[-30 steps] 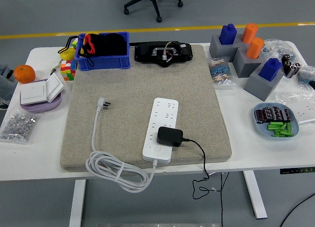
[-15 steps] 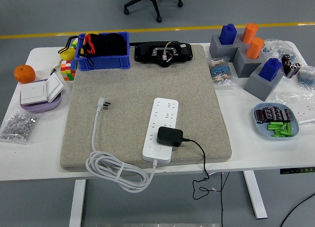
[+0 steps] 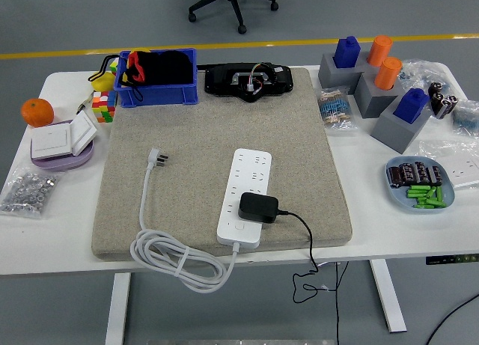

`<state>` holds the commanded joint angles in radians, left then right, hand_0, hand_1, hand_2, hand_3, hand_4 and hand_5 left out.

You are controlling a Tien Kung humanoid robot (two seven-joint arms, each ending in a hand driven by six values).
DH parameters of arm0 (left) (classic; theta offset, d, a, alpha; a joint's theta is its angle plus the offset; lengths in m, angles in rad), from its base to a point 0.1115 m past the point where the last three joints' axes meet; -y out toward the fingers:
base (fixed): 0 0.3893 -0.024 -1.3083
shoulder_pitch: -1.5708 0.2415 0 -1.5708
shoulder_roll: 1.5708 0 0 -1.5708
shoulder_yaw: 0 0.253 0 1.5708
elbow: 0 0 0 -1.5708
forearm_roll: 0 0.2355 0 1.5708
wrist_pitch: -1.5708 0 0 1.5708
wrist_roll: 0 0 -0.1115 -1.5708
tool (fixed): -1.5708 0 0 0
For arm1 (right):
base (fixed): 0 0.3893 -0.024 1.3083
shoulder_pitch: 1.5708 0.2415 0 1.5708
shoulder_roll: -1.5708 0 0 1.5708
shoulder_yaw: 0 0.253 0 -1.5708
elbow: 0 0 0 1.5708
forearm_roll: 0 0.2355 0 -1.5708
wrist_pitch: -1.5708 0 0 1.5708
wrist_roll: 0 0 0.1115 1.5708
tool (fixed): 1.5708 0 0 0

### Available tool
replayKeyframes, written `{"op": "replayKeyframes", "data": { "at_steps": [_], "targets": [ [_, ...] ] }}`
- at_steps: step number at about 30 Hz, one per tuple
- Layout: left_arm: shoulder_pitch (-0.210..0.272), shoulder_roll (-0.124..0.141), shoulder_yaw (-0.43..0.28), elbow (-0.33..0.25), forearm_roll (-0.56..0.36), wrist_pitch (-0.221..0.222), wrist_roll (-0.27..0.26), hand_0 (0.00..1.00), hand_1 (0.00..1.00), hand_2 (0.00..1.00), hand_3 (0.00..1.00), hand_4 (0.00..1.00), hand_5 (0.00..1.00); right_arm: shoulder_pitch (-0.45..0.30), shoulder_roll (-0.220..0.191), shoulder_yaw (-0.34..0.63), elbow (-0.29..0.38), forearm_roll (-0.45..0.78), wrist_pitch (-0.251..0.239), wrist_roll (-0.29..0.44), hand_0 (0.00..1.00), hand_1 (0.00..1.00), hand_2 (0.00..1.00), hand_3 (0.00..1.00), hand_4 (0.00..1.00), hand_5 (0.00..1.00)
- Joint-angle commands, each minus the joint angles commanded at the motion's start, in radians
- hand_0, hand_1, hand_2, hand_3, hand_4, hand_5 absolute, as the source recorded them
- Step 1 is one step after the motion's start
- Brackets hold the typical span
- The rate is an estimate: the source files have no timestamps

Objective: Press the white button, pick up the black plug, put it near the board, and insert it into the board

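Observation:
A white power strip [image 3: 245, 195] lies lengthwise on the beige mat [image 3: 217, 128], near its front edge. The black plug [image 3: 258, 208] sits on the strip's near part, seated in its sockets as far as I can tell. Its black cable [image 3: 305, 236] runs right and drops over the table's front edge. The strip's white button [image 3: 239, 228] is at its near end, just in front of the plug. The strip's white cord [image 3: 176, 259] coils at the front left, and its own plug [image 3: 158, 159] lies on the mat. Neither robot hand is in view.
A blue bin [image 3: 159, 78] and a black device [image 3: 248, 79] stand at the back. Left of the mat are a colour cube [image 3: 103, 105], an orange [image 3: 37, 111], a white switch on a purple plate [image 3: 61, 141] and a bag of nuts [image 3: 27, 191]. Grey blocks [image 3: 378, 94] and a blue dish [image 3: 421, 182] are at the right.

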<state>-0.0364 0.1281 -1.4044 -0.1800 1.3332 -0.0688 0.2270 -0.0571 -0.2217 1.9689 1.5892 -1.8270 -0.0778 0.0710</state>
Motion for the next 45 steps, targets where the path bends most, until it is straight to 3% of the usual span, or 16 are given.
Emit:
{"op": "replayKeyframes", "data": {
  "at_steps": [7, 8, 11, 13, 14, 19, 20, 23, 30, 35, 41, 45],
  "targets": [
    [-0.004, 0.002, -0.014, 0.0, 0.012, 0.001, 0.003, 0.706, 0.698, 0.67, 0.712, 0.723, 0.287, 0.005, -0.005, -0.008, -0.007, 0.005, 0.013, -0.004, 0.918, 0.86, 0.827, 0.825, 0.998, 0.801],
    [-0.005, 0.002, -0.016, 0.0, 0.014, 0.001, 0.004, 0.705, 0.698, 0.67, 0.711, 0.722, 0.287, 0.006, -0.006, -0.012, -0.008, 0.006, 0.017, -0.018, 0.938, 0.875, 0.858, 0.86, 0.998, 0.855],
    [-0.005, 0.001, -0.01, 0.0, 0.011, 0.0, 0.004, 0.705, 0.698, 0.67, 0.711, 0.722, 0.287, 0.005, -0.008, -0.02, -0.012, 0.014, 0.019, -0.036, 0.938, 0.875, 0.858, 0.86, 0.998, 0.855],
    [-0.006, 0.0, -0.011, 0.0, 0.012, 0.001, 0.004, 0.705, 0.698, 0.67, 0.711, 0.722, 0.287, 0.003, -0.01, -0.025, -0.015, 0.031, 0.03, -0.05, 0.938, 0.875, 0.858, 0.86, 0.998, 0.855],
    [-0.007, 0.0, -0.016, 0.0, 0.018, 0.0, 0.006, 0.706, 0.698, 0.67, 0.711, 0.721, 0.286, 0.001, -0.01, -0.027, -0.017, 0.037, 0.04, -0.061, 0.991, 0.942, 0.937, 0.954, 0.998, 0.978],
    [-0.011, 0.004, 0.011, 0.0, -0.007, 0.001, -0.002, 0.706, 0.698, 0.67, 0.711, 0.721, 0.286, -0.009, -0.011, -0.027, -0.028, 0.073, 0.084, -0.102, 0.991, 0.942, 0.937, 0.954, 0.998, 0.978],
    [-0.011, 0.004, 0.013, 0.0, -0.009, 0.002, -0.004, 0.706, 0.698, 0.67, 0.712, 0.72, 0.288, -0.01, -0.011, -0.028, -0.031, 0.073, 0.097, -0.116, 0.998, 0.998, 0.998, 0.998, 0.998, 0.998],
    [-0.009, 0.004, 0.007, 0.0, -0.003, 0.001, 0.0, 0.706, 0.698, 0.67, 0.712, 0.72, 0.288, -0.006, -0.012, -0.035, -0.042, 0.058, 0.117, -0.135, 0.998, 0.998, 0.998, 0.998, 0.998, 0.998],
    [0.007, 0.002, -0.017, 0.0, 0.014, 0.0, 0.008, 0.706, 0.697, 0.67, 0.712, 0.721, 0.289, 0.019, -0.023, -0.076, -0.078, 0.071, 0.065, -0.079, 0.998, 0.998, 0.998, 0.998, 0.998, 0.998],
    [0.014, 0.008, -0.031, 0.0, 0.027, 0.001, 0.009, 0.707, 0.699, 0.67, 0.712, 0.72, 0.29, 0.029, -0.027, -0.096, -0.095, 0.024, 0.017, -0.096, 0.998, 0.998, 0.998, 0.998, 0.998, 0.998],
    [0.01, 0.013, -0.013, 0.0, 0.011, 0.001, 0.004, 0.705, 0.697, 0.67, 0.712, 0.72, 0.289, 0.03, -0.027, -0.122, -0.103, 0.007, 0.019, -0.109, 0.998, 0.998, 0.998, 0.998, 0.998, 0.998],
    [0.009, 0.011, -0.005, 0.0, 0.006, 0.0, 0.002, 0.707, 0.697, 0.67, 0.712, 0.719, 0.289, 0.03, -0.025, -0.133, -0.102, -0.004, 0.001, -0.081, 0.998, 0.998, 0.998, 0.998, 0.998, 0.998]
  ]
}}
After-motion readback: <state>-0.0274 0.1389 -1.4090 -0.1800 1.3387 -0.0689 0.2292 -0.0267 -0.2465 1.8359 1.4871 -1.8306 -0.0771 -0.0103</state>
